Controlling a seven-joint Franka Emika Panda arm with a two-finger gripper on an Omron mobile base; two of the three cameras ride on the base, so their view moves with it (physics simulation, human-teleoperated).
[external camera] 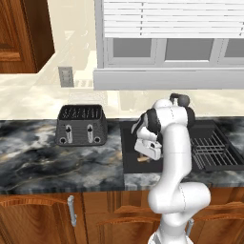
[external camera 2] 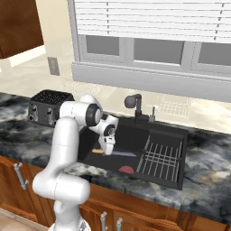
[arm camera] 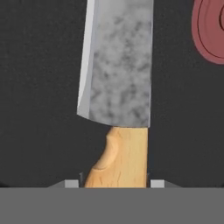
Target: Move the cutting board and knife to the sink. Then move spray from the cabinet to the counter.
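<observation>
The knife (arm camera: pixel 118 78) lies along the dark floor of the sink (external camera 2: pixel 135 135), grey-blue blade pointing away from the hand and tan handle toward it. My gripper (arm camera: pixel 114 183) is shut on the handle, one fingertip on each side. From the right base view the gripper (external camera 2: pixel 108 151) points down into the basin's left half, with the blade (external camera 2: pixel 125 154) stretching right. The left base view has the gripper (external camera: pixel 147 155) low in the sink (external camera: pixel 131 164), with a bit of handle (external camera: pixel 143 159) below it. The spray is out of view. A reddish-brown wall cabinet (external camera: pixel 19 33) hangs at the upper left.
The reddish round cutting board lies on the sink floor near the blade tip. A wire rack (external camera 2: pixel 160 158) fills the sink's right half, behind it the faucet (external camera 2: pixel 135 106). A black toaster (external camera: pixel 81 125) stands on the marble counter (external camera: pixel 57 162) to the left.
</observation>
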